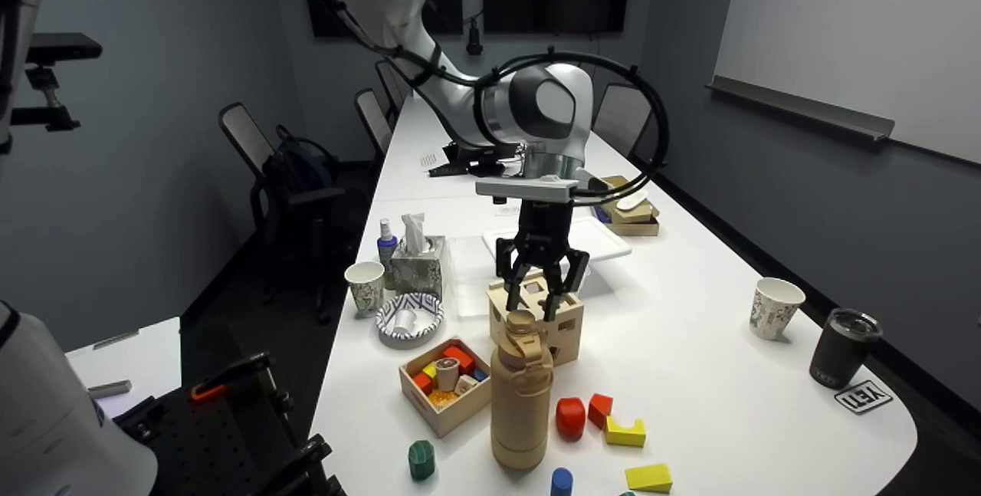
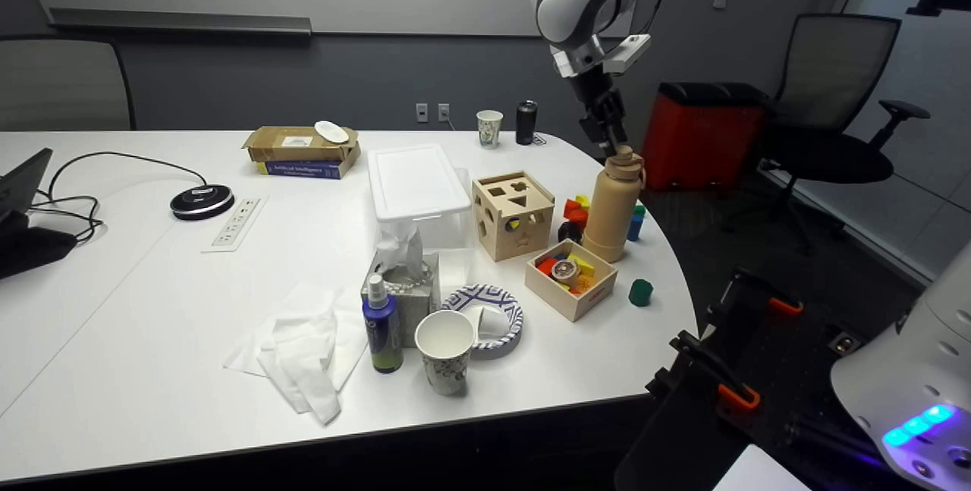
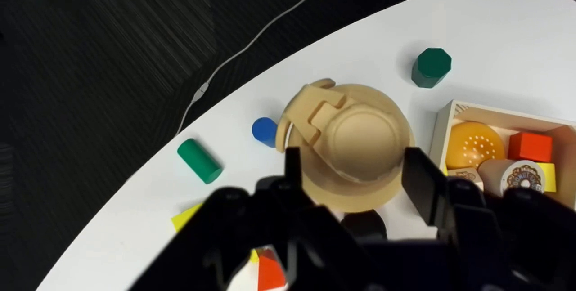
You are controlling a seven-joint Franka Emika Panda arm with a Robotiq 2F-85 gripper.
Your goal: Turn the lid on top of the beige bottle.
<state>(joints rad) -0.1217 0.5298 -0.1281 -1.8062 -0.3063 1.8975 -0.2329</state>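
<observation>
The beige bottle (image 1: 521, 404) stands upright near the table's rounded end; it also shows in an exterior view (image 2: 611, 206) and, from above, in the wrist view (image 3: 353, 200). Its round lid (image 1: 522, 321) is on top, with a strap loop at the side; the lid also shows in an exterior view (image 2: 623, 153) and in the wrist view (image 3: 365, 142). My gripper (image 1: 531, 312) points down at the lid, also seen in an exterior view (image 2: 608, 149). In the wrist view the open fingers (image 3: 351, 154) appear either side of the lid's near edge. Contact cannot be told.
A wooden cube with holes (image 1: 563, 327) stands close behind the bottle. A wooden box of toys (image 2: 570, 278) is beside it. Loose blocks lie around, including a green one (image 3: 431, 67) and a blue one (image 3: 264, 130). A patterned plate (image 2: 493, 339) and tissue box (image 1: 420, 270) stand further off.
</observation>
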